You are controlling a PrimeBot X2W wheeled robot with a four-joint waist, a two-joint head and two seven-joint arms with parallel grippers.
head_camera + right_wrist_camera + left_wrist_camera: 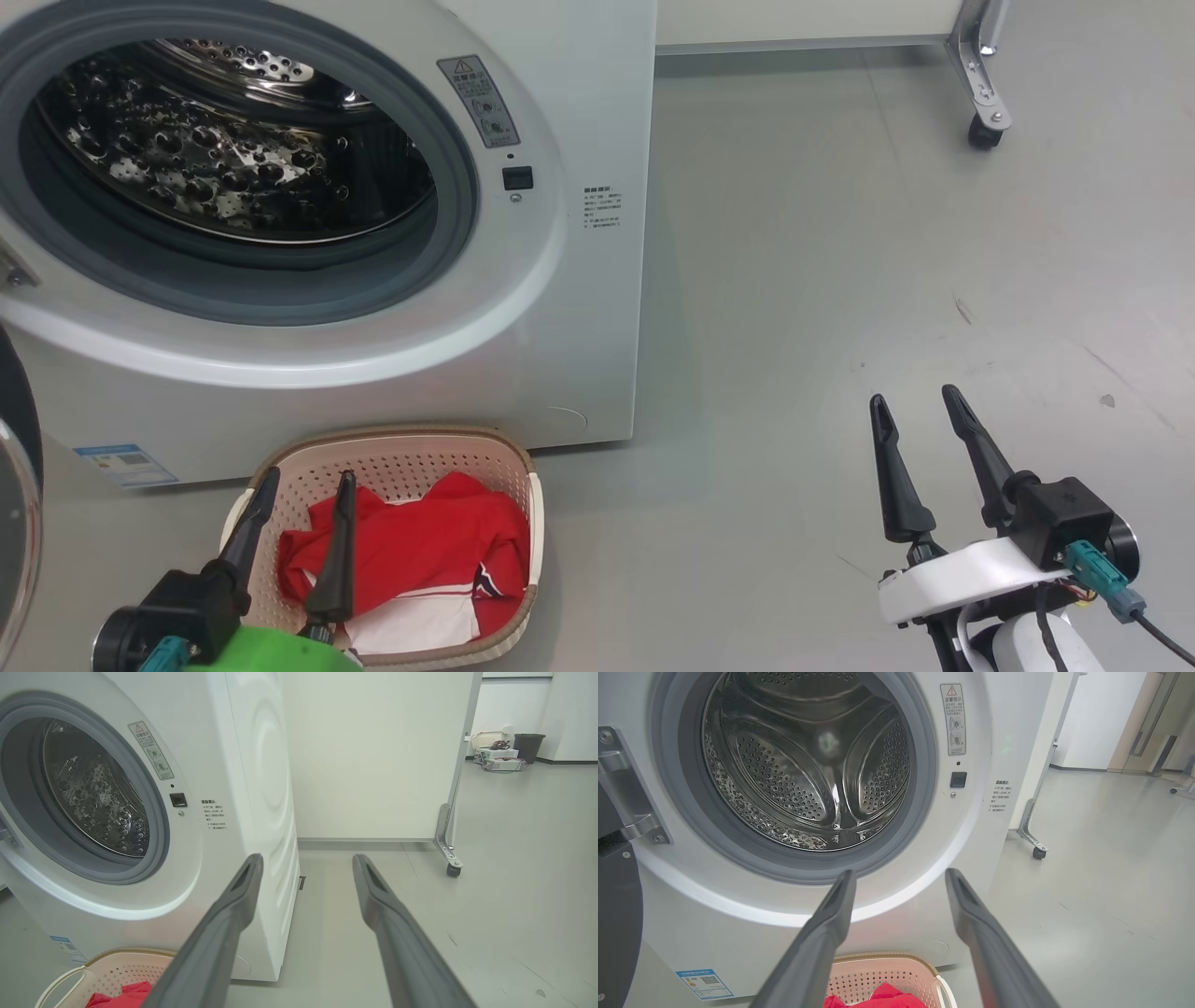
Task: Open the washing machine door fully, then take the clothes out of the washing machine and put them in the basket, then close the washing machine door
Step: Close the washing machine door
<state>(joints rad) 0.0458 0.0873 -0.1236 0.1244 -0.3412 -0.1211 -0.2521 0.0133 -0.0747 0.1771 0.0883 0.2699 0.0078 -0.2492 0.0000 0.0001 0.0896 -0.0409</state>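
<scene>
The white washing machine stands with its round drum mouth uncovered, and I see bare steel inside the drum. Its black door hangs swung out at the far left. The cream basket sits on the floor against the machine's front, with the red and white clothes lying in it. My left gripper hovers open above the basket, empty. My right gripper is open over the floor to the right, empty.
Grey floor stretches to the right of the machine. A white panel on a metal foot with a caster stands behind. A dark bin and boxes lie far back in the room.
</scene>
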